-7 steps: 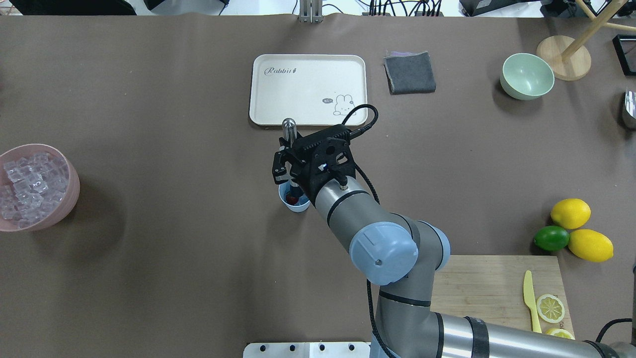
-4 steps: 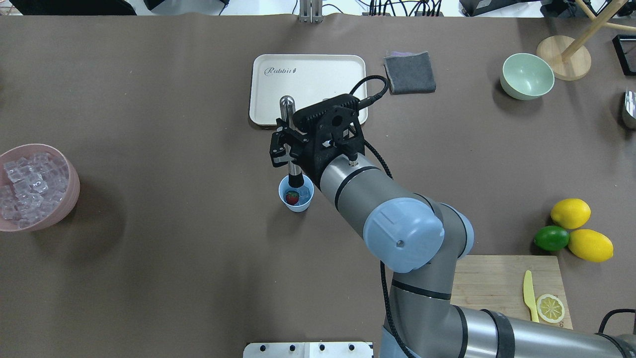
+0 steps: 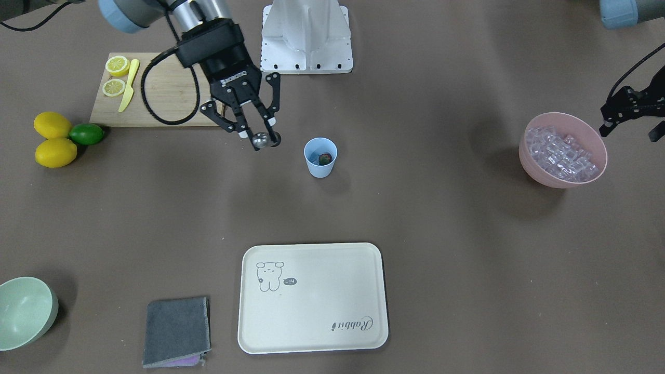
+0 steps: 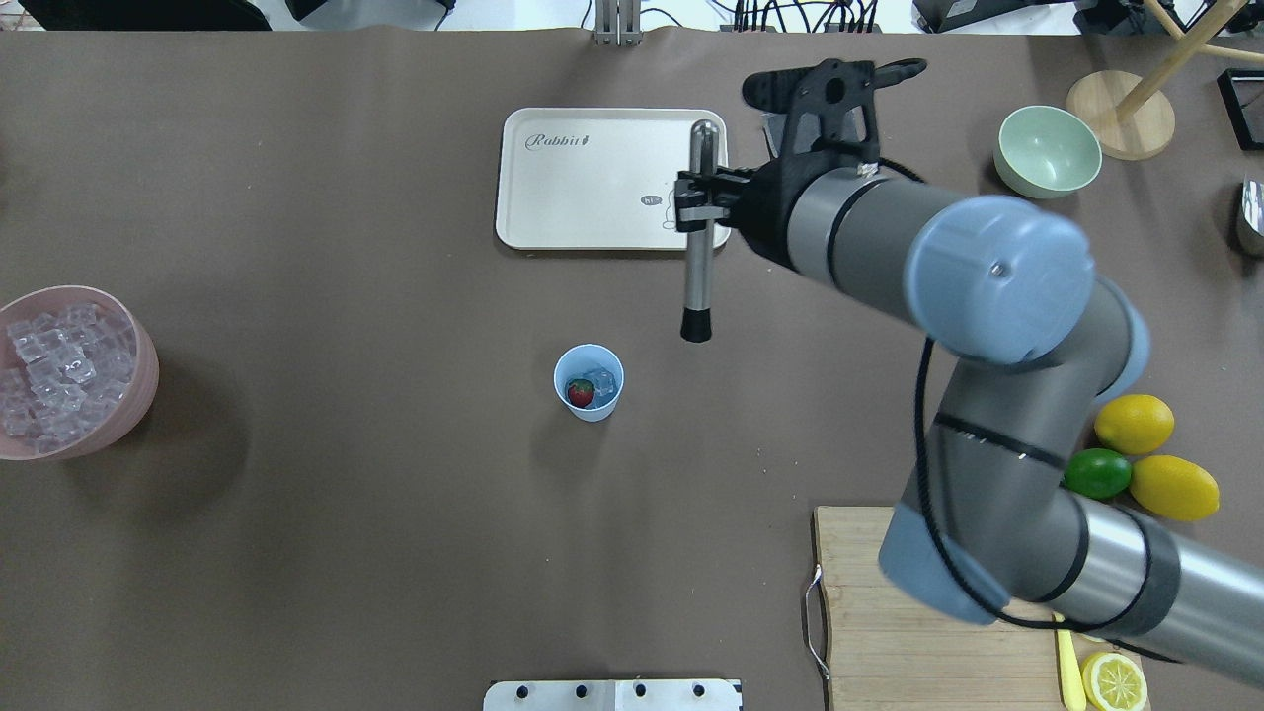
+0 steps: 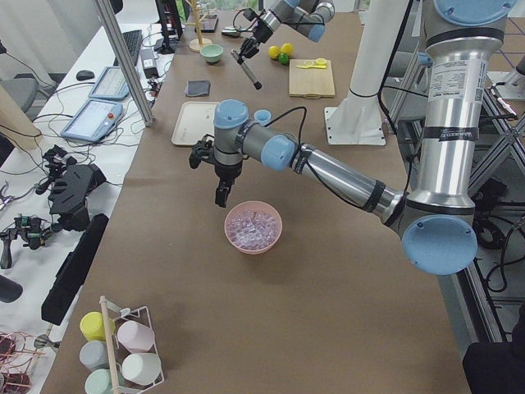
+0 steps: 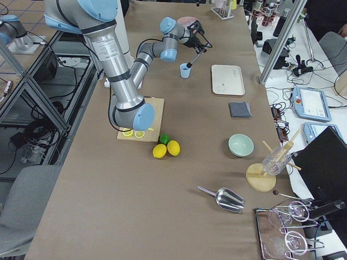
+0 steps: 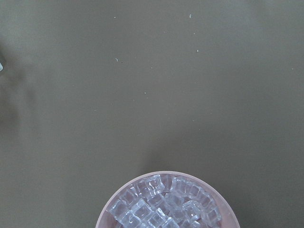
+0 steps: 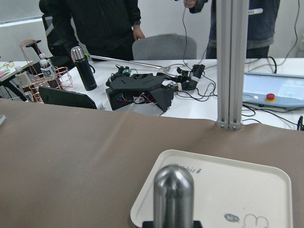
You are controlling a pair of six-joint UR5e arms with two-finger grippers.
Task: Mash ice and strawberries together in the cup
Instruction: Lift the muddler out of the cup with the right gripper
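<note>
Clamping a silver metal muddler with a black tip (image 4: 699, 267) at mid-shaft, the right gripper (image 4: 699, 205) holds it tilted, high above the desk (image 4: 296, 197). The left gripper (image 3: 628, 132) hangs with fingers spread beside the pink bowl (image 3: 536, 165) of clear cubes. Brown covering spans the desk; beyond it are a white side desk (image 8: 190, 107) and standing people (image 8: 99, 23). The small light-blue plastic cup (image 4: 591, 409) stands apart from the muddler's tip, to the robot's left of it, holding one red strawberry (image 4: 581, 393) and ice (image 4: 603, 382).
</note>
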